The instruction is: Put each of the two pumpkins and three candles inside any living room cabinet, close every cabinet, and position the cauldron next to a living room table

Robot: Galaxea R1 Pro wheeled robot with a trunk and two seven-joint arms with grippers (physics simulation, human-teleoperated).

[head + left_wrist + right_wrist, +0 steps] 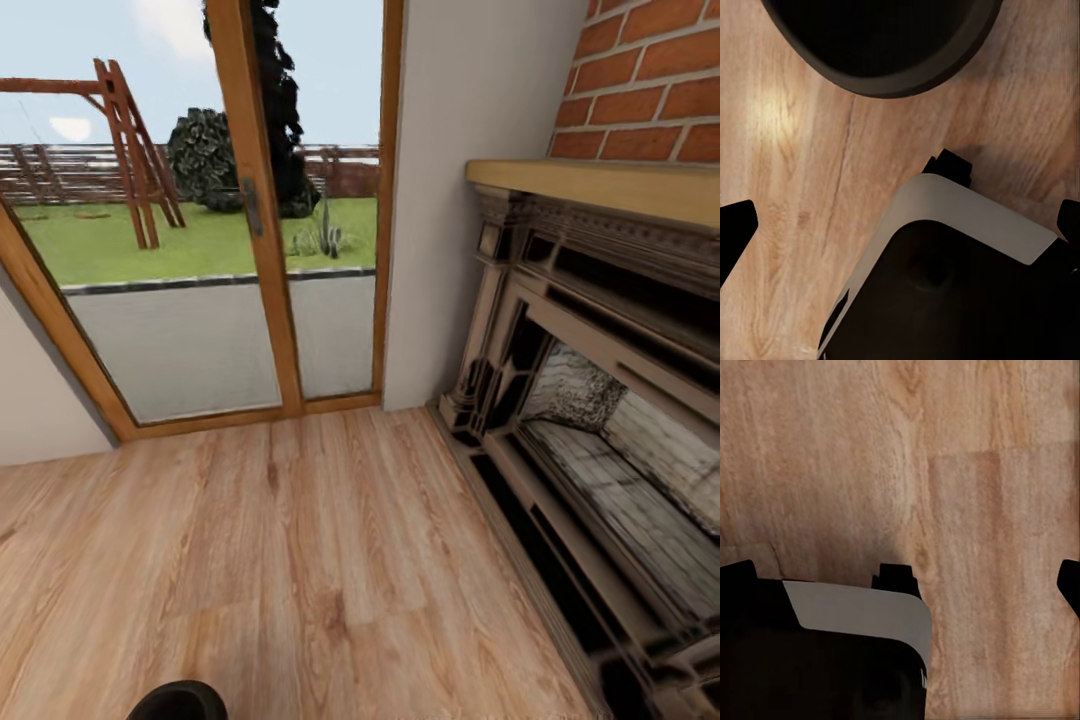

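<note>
Facing a wood-framed glass door (250, 210) with garden beyond, a dark fireplace (590, 420) under brick at the right — bare wooden floor (300, 560) between. Round black cauldron (881, 41) (just a rim at the head view's lower edge) on the floor by the robot's base (967, 277). Left fingertips (733, 232) spread wide; right fingertips (1069, 581) likewise apart, holding nothing.
</note>
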